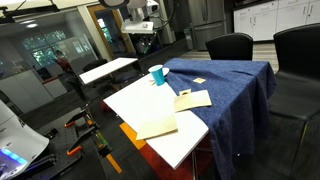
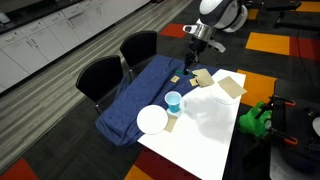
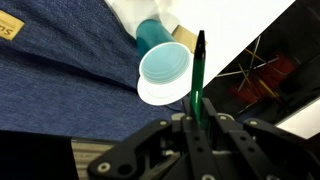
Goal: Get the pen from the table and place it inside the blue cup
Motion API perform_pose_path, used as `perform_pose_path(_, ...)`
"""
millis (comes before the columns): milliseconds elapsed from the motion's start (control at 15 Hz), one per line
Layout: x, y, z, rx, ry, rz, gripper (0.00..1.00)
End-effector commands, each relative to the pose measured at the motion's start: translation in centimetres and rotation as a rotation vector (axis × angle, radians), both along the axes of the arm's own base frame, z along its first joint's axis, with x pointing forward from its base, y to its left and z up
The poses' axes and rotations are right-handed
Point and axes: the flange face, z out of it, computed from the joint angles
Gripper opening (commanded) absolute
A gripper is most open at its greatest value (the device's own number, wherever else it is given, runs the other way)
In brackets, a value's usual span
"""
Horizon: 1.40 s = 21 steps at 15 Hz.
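My gripper (image 3: 192, 118) is shut on the pen (image 3: 197, 75), a thin dark green stick that points out from the jaws. In the wrist view its tip lies just beside the light rim of the blue cup (image 3: 163, 63). The cup stands upright on the table in both exterior views (image 1: 158, 74) (image 2: 174, 100), near the edge of the dark blue cloth (image 1: 230, 85). In both exterior views the gripper (image 2: 191, 48) (image 1: 146, 38) hangs well above the table (image 2: 215, 125), off to one side of the cup.
A white round plate (image 2: 152, 120) lies next to the cup. Tan paper sheets (image 1: 192, 99) (image 1: 157, 127) lie on the white top. Black chairs (image 2: 100, 75) (image 2: 140, 45) stand along the cloth side. A smaller white table (image 1: 108, 69) stands beyond.
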Motion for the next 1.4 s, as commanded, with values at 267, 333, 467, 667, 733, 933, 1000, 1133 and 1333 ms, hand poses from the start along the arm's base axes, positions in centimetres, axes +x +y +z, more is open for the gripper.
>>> perform_pose_path(267, 0.7, 0.0, -1.9, 0.162, -0.109, 0.137, 0.03)
perform_pose_path(333, 0.7, 0.1, -2.1, 0.179, -0.121, 0.154, 0.03)
perform_pose_path(467, 0.6, 0.3, -2.8, 0.211, -0.145, 0.183, 0.03)
perform_pose_path(667, 0.7, 0.6, -3.6, 0.248, -0.180, 0.210, 0.03)
perform_pose_path(733, 0.8, 0.7, -3.9, 0.257, -0.194, 0.215, 0.03)
perform_pose_path(933, 1.1, 1.1, -4.5, 0.282, -0.242, 0.217, 0.03)
perform_pose_path(1000, 1.3, 1.2, -4.7, 0.285, -0.256, 0.218, 0.03)
perform_pose_path(1133, 1.5, 1.5, -5.2, 0.289, -0.282, 0.219, 0.03)
perform_pose_path(1333, 1.9, 2.1, -5.9, 0.291, -0.311, 0.224, 0.03)
